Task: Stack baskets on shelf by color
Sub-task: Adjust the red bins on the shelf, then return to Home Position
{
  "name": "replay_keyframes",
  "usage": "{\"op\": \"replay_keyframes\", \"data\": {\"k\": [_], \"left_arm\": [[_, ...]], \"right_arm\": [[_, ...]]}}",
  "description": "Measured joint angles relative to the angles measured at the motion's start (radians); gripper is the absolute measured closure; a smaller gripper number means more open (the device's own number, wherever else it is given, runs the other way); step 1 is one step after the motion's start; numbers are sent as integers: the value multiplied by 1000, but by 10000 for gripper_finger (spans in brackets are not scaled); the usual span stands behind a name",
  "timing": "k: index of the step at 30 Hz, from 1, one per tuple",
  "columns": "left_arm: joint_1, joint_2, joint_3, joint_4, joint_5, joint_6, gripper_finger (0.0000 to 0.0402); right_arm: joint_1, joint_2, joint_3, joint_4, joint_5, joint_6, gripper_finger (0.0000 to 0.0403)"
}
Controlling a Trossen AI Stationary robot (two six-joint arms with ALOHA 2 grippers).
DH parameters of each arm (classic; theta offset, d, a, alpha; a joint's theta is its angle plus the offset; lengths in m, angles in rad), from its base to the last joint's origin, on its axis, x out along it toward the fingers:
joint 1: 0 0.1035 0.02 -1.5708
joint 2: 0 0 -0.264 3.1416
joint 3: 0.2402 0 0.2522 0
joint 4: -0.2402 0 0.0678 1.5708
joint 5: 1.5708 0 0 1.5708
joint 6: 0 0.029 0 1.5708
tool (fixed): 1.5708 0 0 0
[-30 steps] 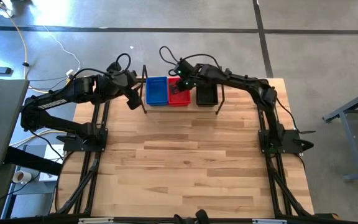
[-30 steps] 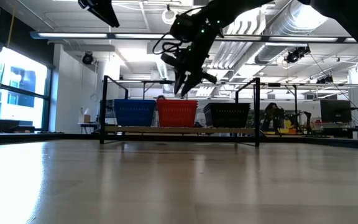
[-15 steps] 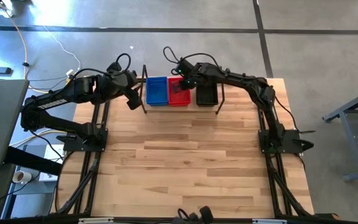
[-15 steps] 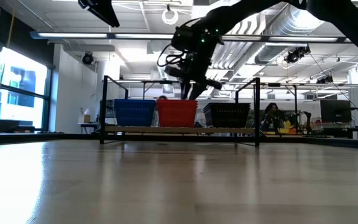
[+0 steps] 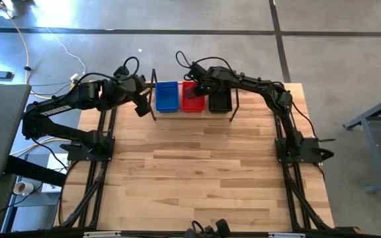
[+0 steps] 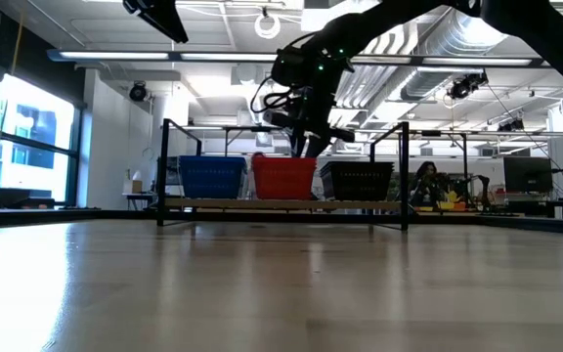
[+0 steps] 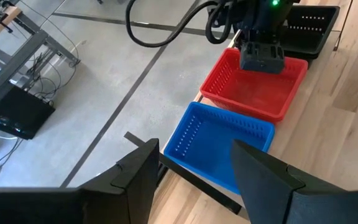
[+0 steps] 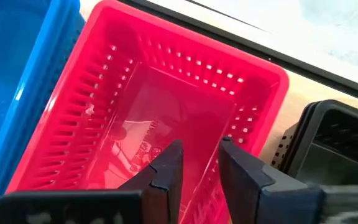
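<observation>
Step in hand: seating the red basket (image 5: 192,97) on the shelf (image 6: 281,204), between blue and black. Right pincer (image 7: 261,57) pinches its far wall. Left pincer (image 7: 191,171) hovers spread. Next: release, lift clear.

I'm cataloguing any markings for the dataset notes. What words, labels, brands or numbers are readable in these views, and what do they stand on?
No readable text in any view.
Red basket: plain perforated plastic, no label.
Blue basket: no markings.
Black basket: no markings.
Right end effector: only a green light on the arm above it, no lettering.
Room behind the shelf: any signs too small to read.
</observation>
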Motion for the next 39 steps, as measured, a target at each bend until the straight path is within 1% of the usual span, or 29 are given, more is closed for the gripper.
{"op": "replay_keyframes", "data": {"k": [7, 11, 18, 21, 23, 26, 30, 31, 35, 39], "left_arm": [[0, 0, 0, 0, 0, 0, 213], [0, 0, 0, 0, 4, 0, 213], [0, -3, 0, -8, 107, -9, 213], [0, -25, -16, -16, 162, -45, 213], [0, -56, -58, -11, 191, -72, 213], [0, -118, -162, 24, 203, -124, 213], [-1, -210, -303, 129, 231, -158, 213], [-1, -232, -336, 159, 242, -165, 213], [-2, -317, -456, 272, 264, -176, 213], [-2, -400, -578, 381, 266, -175, 213]], "right_arm": [[2, -2, 3, -8, -19, -22, 313], [8, -4, 56, -60, -30, -64, 313], [40, -5, 189, -211, -9, -134, 313], [64, -5, 257, -264, 39, -153, 313], [80, -5, 305, -301, 72, -181, 313], [102, -5, 373, -371, 111, -227, 313], [128, -6, 461, -485, 174, -261, 313], [134, -14, 464, -494, 185, -266, 313], [146, -91, 401, -500, 194, -266, 313], [147, -175, 364, -510, 217, -266, 313]]}}
